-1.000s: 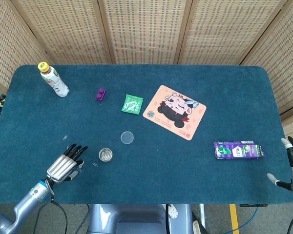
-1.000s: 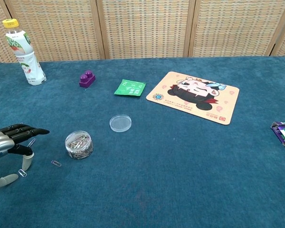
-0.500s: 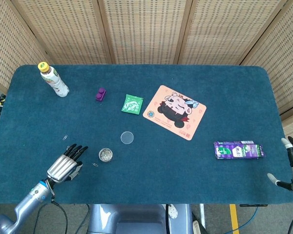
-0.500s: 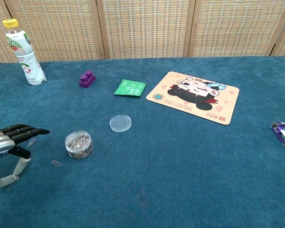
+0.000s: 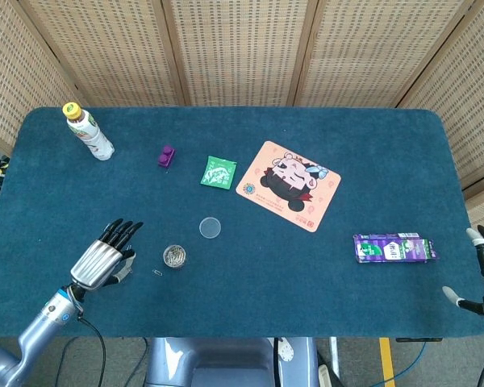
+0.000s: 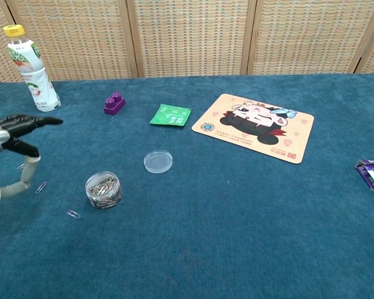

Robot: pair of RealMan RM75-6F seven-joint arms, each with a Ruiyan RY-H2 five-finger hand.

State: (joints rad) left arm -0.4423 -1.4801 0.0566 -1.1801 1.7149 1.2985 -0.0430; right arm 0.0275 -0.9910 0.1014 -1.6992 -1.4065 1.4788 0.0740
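Here the left hand (image 5: 103, 256), thumb and finger pinched together and holding a paper clip, hovers just left of the jar of paper clips (image 5: 174, 257); loose clips (image 6: 73, 213) lie on the worktop (image 5: 306, 266) nearby.

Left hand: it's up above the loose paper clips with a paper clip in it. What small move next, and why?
Probably lower the left hand toward the loose paper clip lying left of the clip jar. Its thumb and finger are pinched together and hold a paper clip, and the jar stands open to its right on the table.
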